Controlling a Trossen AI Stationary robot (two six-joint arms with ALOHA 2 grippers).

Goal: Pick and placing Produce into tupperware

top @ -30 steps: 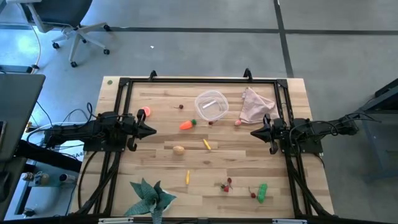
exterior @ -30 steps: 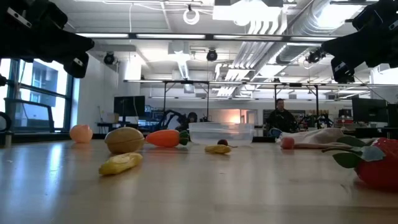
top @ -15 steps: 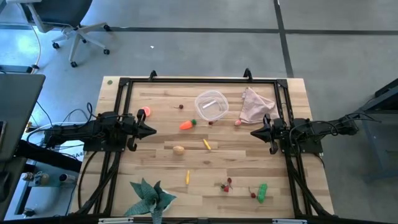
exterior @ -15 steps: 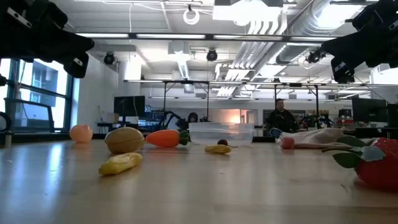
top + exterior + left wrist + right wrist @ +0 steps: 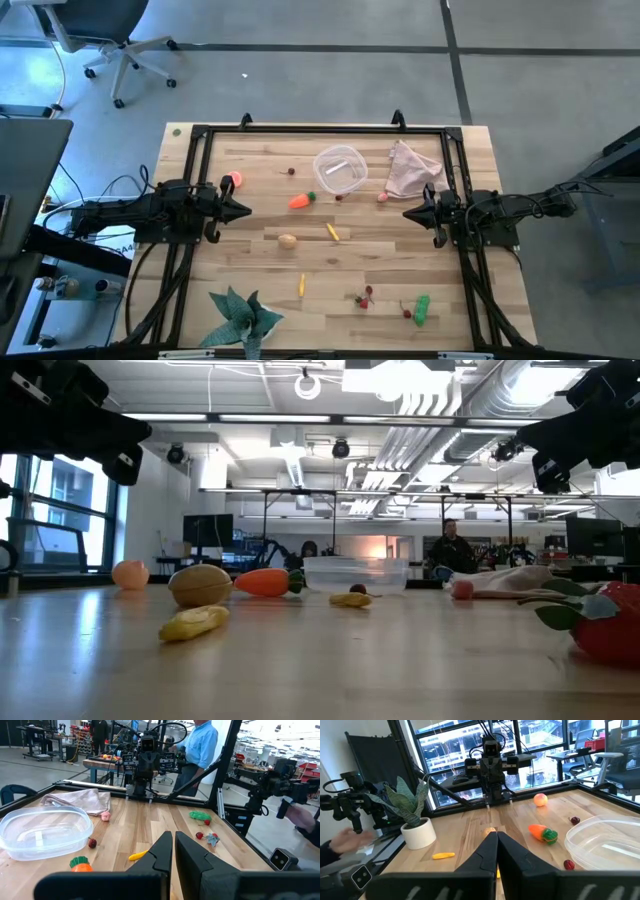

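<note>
Both tools pinched shut and empty, left tool, right tool, tupperware contents unclear

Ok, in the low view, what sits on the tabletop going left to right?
Round peach-coloured fruit → tan potato → orange carrot with green top → clear plastic tupperware → small pink-red piece → pinkish-beige cloth → red fruit at the edge.
</note>
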